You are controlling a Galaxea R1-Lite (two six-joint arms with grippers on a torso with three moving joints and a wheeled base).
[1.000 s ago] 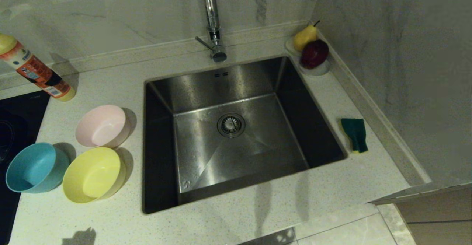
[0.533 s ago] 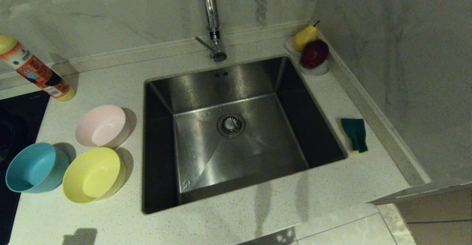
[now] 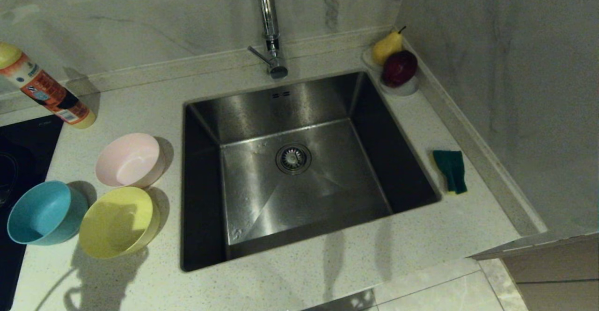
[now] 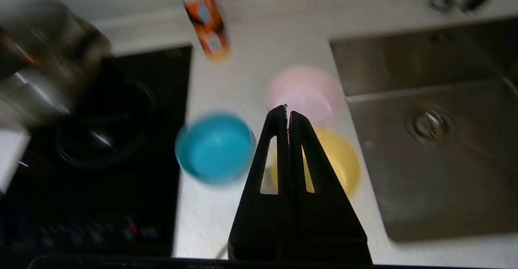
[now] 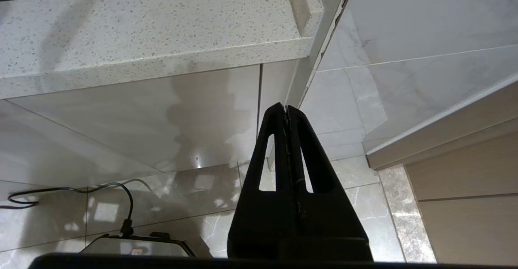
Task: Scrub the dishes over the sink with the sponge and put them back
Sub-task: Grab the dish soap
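Observation:
Three bowls stand on the counter left of the sink [image 3: 327, 96]: a pale pink one [image 3: 130, 160], a teal blue one [image 3: 44, 213] and a yellow one [image 3: 118, 222]. The sponge [image 3: 450, 169], green face up, lies on the counter right of the sink. Neither arm shows in the head view. In the left wrist view my left gripper [image 4: 287, 109] is shut and empty, high above the pink bowl [image 4: 305, 89], teal bowl [image 4: 214, 147] and yellow bowl [image 4: 340, 159]. My right gripper [image 5: 285, 108] is shut and empty, parked beyond the counter edge [image 5: 153, 64], over the floor.
A chrome tap [image 3: 270, 30] stands behind the sink. A white dish with a pear [image 3: 387, 47] and a dark red apple [image 3: 398, 68] sits in the back right corner. A detergent bottle [image 3: 44, 89] stands at back left, beside a black hob [image 3: 18, 161]. A wall [image 3: 514, 91] rises on the right.
A shadow of the left arm has spread over the counter's front left and onto the yellow bowl. Bowls, sponge and sink have not moved.

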